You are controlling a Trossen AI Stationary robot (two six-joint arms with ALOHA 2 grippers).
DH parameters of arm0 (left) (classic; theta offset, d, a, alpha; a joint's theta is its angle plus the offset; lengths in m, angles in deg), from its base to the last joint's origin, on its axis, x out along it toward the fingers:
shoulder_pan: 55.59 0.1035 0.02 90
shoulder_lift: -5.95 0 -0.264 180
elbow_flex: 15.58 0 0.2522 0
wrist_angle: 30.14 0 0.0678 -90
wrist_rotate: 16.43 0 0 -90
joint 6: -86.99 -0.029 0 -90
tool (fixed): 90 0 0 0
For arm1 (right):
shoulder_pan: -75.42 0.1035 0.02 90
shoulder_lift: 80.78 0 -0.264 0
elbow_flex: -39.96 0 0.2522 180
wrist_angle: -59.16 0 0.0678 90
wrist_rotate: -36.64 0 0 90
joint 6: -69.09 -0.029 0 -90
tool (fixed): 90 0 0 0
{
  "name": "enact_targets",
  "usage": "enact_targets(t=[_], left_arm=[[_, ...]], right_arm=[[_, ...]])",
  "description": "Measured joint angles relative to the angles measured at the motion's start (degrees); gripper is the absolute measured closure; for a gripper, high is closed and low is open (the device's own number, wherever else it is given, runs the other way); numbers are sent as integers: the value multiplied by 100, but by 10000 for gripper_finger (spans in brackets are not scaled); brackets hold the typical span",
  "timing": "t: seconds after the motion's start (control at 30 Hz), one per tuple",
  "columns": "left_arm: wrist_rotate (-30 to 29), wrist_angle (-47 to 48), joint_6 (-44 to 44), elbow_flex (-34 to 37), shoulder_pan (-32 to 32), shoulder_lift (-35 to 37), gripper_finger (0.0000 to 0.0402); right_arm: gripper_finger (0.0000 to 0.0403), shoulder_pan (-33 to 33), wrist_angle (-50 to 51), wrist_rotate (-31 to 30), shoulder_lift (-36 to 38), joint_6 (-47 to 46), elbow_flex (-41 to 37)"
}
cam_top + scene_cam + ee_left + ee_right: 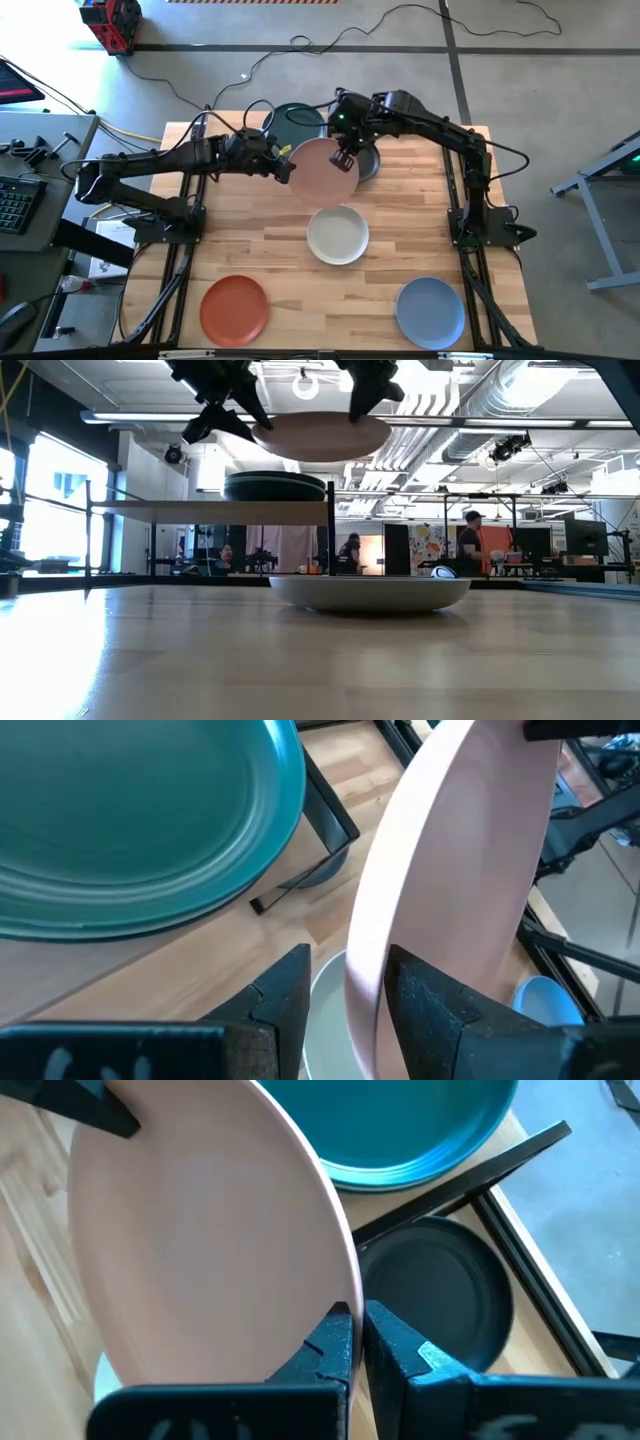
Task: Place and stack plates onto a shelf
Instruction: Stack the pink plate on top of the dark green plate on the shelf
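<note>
A: Just in front of the shelf (210,510), what's up in the air?

B: The pink plate (325,168), held clear of the worktop (270,250) between both arms. The right tool (357,1342) pinches its rim with fingers pressed tight. The left tool (345,995) straddles the opposite rim, fingers spread with a gap either side of the edge.

A: And on the shelf itself?

B: The dark teal plate (297,122) lies on the board. A charcoal plate (435,1295) sits below the shelf, beside the pink one's far edge.

A: Farther out from the shelf?

B: The off-white plate (337,235) lies on the worktop under and just forward of the pink plate. Well away from the shelf, at the near edge, lie the terracotta orange plate (234,309) and the blue plate (430,312).
</note>
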Motion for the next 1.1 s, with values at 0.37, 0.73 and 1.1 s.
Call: enact_targets(t=[0.37,0.73,1.1], left_arm=[[-7,-2,-186,0,8,0,342],[-117,35,-381,2,13,-12,391],[-240,-8,-448,2,153,-6,394]], right_arm=[[403,-59,-22,53,-2,2,-2],[395,-52,-33,81,-2,145,-2],[292,-80,-310,-79,3,339,-2]])
